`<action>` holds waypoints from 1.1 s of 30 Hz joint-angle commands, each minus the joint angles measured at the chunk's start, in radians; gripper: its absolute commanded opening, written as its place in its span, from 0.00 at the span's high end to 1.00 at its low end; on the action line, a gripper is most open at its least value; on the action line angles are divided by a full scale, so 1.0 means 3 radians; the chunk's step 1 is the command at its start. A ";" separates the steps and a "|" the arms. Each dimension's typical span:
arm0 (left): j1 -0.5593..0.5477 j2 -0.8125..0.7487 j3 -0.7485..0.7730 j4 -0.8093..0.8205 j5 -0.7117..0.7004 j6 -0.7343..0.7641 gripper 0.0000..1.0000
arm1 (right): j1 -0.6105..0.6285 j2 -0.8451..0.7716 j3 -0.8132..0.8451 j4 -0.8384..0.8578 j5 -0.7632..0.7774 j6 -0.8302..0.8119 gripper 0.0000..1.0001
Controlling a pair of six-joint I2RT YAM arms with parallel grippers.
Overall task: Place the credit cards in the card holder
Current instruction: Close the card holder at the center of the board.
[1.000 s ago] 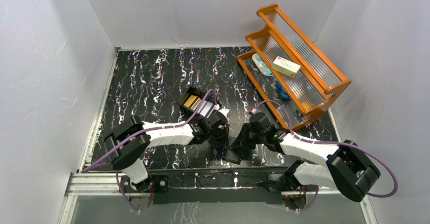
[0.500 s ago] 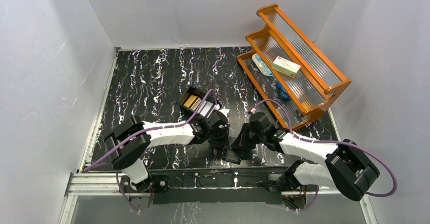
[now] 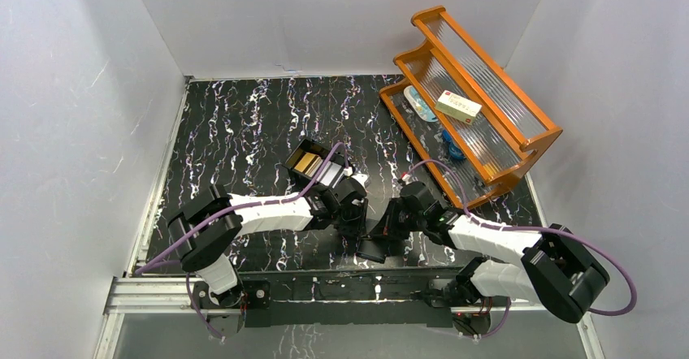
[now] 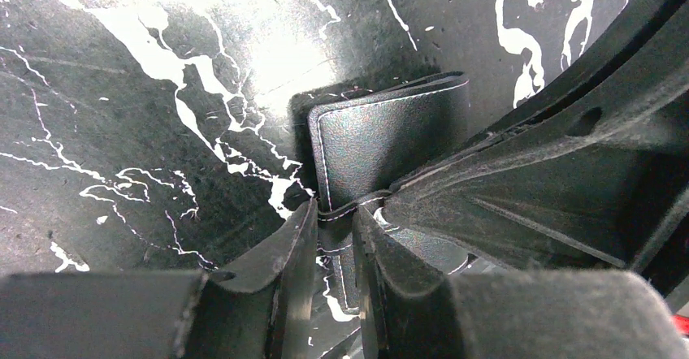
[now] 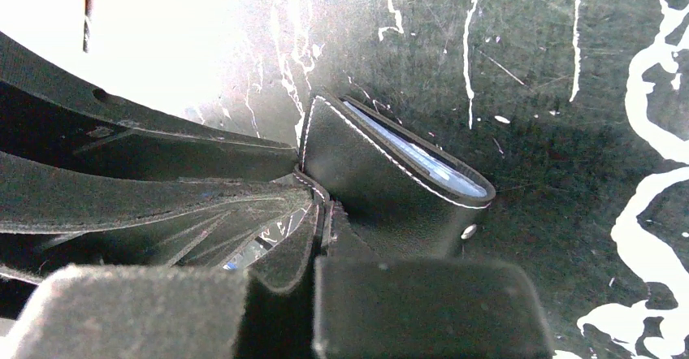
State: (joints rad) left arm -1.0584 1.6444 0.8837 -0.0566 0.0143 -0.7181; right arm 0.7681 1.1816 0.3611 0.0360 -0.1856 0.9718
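The black card holder point(image 3: 372, 248) stands near the table's front edge between both grippers. In the left wrist view it point(image 4: 382, 144) is a grained black fold with white stitching. My left gripper point(image 4: 335, 213) is shut on its lower edge, and shows in the top view point(image 3: 355, 227). My right gripper point(image 5: 322, 213) is shut on the same wallet point(image 5: 382, 180) from the other side, and also shows in the top view point(image 3: 382, 231). A pale blue strip point(image 5: 414, 157) shows in the wallet's mouth; card or lining, I cannot tell. Beige credit cards point(image 3: 307, 162) sit in a rigid black box.
The black box point(image 3: 294, 154) stands just behind the left wrist. An orange wooden rack point(image 3: 520, 144) at the back right holds a cream-and-red carton point(image 3: 457, 106) and small blue items point(image 3: 452, 146). White walls close in on three sides.
The right wrist has not shifted. Both grippers stay closed on the card holder in the same spot.
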 commanded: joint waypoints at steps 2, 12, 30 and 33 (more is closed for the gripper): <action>-0.0015 0.0057 0.0133 -0.0409 -0.0105 -0.0008 0.79 | 0.0196 0.0385 -0.0108 -0.0816 0.0708 -0.0181 1.00; 0.0005 -0.0009 -0.0066 -0.0047 0.0109 -0.0030 0.72 | 0.0256 -0.0020 0.0111 -0.1005 0.0794 -0.0004 0.93; 0.0005 0.0164 0.0048 -0.0315 0.0024 0.0006 0.75 | 0.0283 -0.0288 0.0699 -0.1284 0.0576 -0.0112 0.84; 0.0005 0.0165 0.0062 -0.0317 0.0024 0.0016 0.75 | 0.0306 -0.0318 0.0765 -0.1316 0.0616 -0.0036 0.79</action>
State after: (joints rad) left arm -1.0531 1.6615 0.8978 -0.0681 0.0479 -0.7361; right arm 0.8478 1.1206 0.5240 -0.3298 -0.0105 0.9440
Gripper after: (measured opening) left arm 0.253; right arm 0.180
